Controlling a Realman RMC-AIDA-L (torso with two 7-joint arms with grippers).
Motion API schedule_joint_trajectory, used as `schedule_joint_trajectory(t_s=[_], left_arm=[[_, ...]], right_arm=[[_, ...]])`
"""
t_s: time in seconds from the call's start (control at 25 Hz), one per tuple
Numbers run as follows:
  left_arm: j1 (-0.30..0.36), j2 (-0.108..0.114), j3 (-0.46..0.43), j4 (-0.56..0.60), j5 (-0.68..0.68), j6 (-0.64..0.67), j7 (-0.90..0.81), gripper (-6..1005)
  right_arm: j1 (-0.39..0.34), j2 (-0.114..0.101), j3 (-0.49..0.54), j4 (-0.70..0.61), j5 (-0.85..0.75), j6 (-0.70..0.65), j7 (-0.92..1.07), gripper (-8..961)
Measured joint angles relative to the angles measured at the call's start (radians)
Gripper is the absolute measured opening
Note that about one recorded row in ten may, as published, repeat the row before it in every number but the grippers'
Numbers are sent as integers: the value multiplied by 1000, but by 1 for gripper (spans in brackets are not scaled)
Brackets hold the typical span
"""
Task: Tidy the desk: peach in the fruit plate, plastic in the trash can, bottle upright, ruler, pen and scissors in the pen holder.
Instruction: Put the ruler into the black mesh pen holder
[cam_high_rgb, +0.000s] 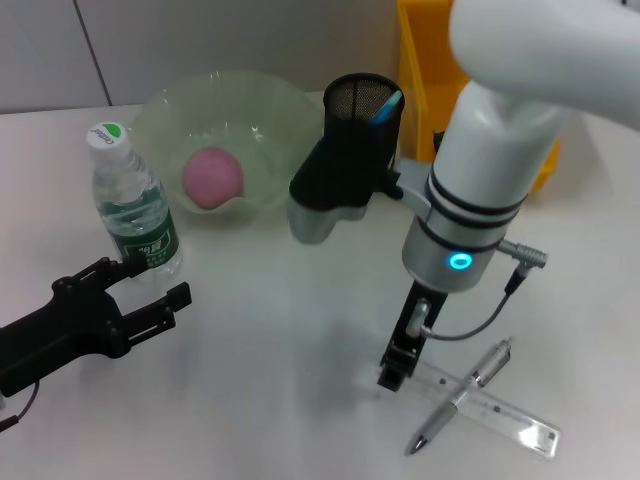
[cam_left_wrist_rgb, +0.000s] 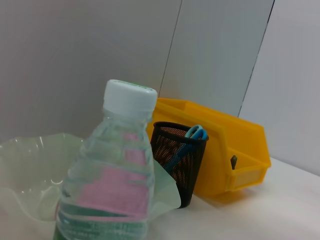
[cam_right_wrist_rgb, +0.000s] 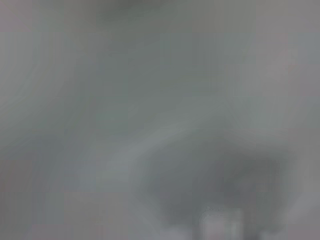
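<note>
So the peach (cam_high_rgb: 212, 178) is sitting in the plate (cam_high_rgb: 270, 105), the bottle (cam_high_rgb: 130, 200) is standing upright just beside the plate, and the scissors (cam_high_rgb: 388, 105) are poking their blue handles out of the holder (cam_high_rgb: 362, 125). Those three bits look sorted to me. No loose plastic lying on the desk (cam_high_rgb: 280, 340) that I can spot, and the yellow bin (cam_high_rgb: 425, 70) behind the holder is sitting there, though I can't see into it.

What's left is the ruler (cam_high_rgb: 500, 410) and the pen (cam_high_rgb: 465, 393), which are lying crossed on the desk, ruler on top of the pen, well apart from the holder.

I've closed my right gripper (cam_high_rgb: 395, 372) on the far end of the ruler, just beside the pen. It's hanging low over the desk, basically at the surface, and it's holding the ruler. I honestly can't tell how wide its fingers are, and my right wrist camera is giving me nothing but grey mush.

My left gripper (cam_high_rgb: 150, 295) is idling near the bottle, fingers spread, nothing in them, pointing toward it.

My guess is the pen is the one to go for next.
</note>
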Motion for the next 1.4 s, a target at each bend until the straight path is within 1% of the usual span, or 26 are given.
schedule_joint_trajectory(t_s=[0.04,0.16,0.2,0.24,0.36,0.4,0.44,0.6,0.68,0.76,0.8,0.84,0.96,1.0,1.04,1.16,1.2,1.24,1.4], left_arm=[[0,0,0,0,0,0,0,803],[0,1,-1,0,0,1,0,803],[0,1,-1,0,0,1,0,803],[0,1,-1,-1,0,1,0,803],[-1,2,-2,-1,0,1,0,803],[-1,3,-2,-1,0,1,0,803],[-1,3,-2,-1,0,1,0,803],[-1,5,-4,-2,0,1,0,803],[-2,5,-4,-1,0,1,0,803],[-2,6,-3,-2,0,1,0,803],[-2,6,-3,-2,0,1,0,803],[-2,6,-3,-2,0,1,0,803],[-2,6,-3,-2,0,1,2,803],[-1,6,-3,-2,0,1,3,803],[-2,6,-3,-2,0,1,4,803],[-1,6,-3,-2,0,1,5,803],[-1,6,-4,-2,0,1,7,803],[-1,6,-4,-2,0,1,7,803],[-1,6,-5,1,0,1,8,803]], right_arm=[[0,0,0,0,0,0,0,385],[0,-3,83,3,0,-6,-36,384],[-1,-4,139,8,0,-10,-60,384],[-1,-4,139,8,0,-10,-60,384],[-2,-4,205,8,-1,-23,-90,384],[-4,-4,241,9,-2,-31,-109,384],[-4,-4,241,9,-2,-31,-109,384],[-8,-5,307,9,-3,-36,-141,384],[-8,-6,320,9,-3,-41,-147,384],[-9,-6,356,9,-1,-52,-161,383],[-9,-6,398,9,0,-63,-178,383],[-9,-6,398,9,0,-63,-178,383],[-9,-9,468,9,1,-78,-208,383],[-9,-12,517,9,1,-89,-227,383],[-9,-12,517,9,1,-89,-227,383],[-9,-18,587,8,3,-98,-252,383],[-10,-21,627,4,3,-101,-270,383],[-10,-21,627,4,3,-101,-270,383],[-10,-32,707,2,5,-107,-304,383]])
